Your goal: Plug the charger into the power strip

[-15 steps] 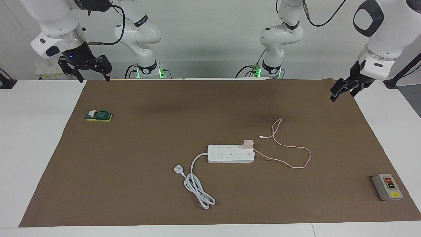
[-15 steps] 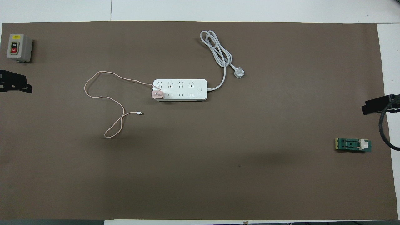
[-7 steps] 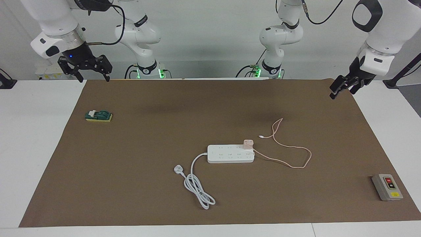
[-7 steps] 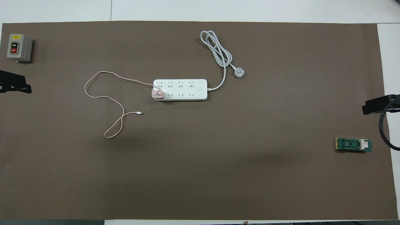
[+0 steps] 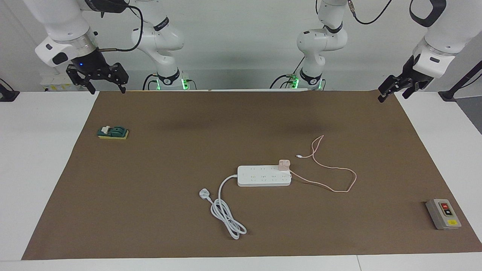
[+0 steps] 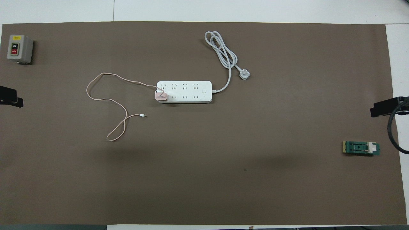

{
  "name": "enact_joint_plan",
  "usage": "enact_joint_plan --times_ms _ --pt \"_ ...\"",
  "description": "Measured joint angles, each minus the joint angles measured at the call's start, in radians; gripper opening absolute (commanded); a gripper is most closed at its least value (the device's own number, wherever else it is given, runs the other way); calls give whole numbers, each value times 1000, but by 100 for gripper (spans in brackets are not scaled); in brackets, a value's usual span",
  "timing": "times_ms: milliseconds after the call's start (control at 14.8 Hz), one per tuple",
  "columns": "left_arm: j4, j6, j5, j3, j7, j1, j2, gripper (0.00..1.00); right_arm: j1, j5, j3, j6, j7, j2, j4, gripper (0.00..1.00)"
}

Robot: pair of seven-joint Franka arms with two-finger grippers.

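Note:
The white power strip (image 5: 260,177) (image 6: 188,95) lies flat in the middle of the brown mat. The pale pink charger (image 5: 284,164) (image 6: 160,96) stands upright on the strip's end toward the left arm, seated in the socket row nearer to the robots. Its thin pink cable (image 5: 340,171) (image 6: 105,99) loops loosely over the mat beside it. My left gripper (image 5: 386,93) (image 6: 11,99) hangs open and empty in the air over the mat's edge at the left arm's end. My right gripper (image 5: 107,88) (image 6: 383,108) waits open over the mat's edge at the right arm's end.
The strip's thick white cord coils farther from the robots and ends in a white plug (image 5: 203,194) (image 6: 244,75). A grey button box (image 5: 443,213) (image 6: 19,48) sits at the left arm's end. A green and yellow block (image 5: 113,132) (image 6: 361,148) lies at the right arm's end.
My left gripper has risen and drawn back toward the left arm's end of the table. The right gripper, charger and strip have not moved.

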Motion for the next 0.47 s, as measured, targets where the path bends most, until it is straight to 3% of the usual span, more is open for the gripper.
enact_joint_plan --times_ms 473 --pt "-6 0 -35 -4 4 -34 5 100 0 0 0 0 0 0 0 100"
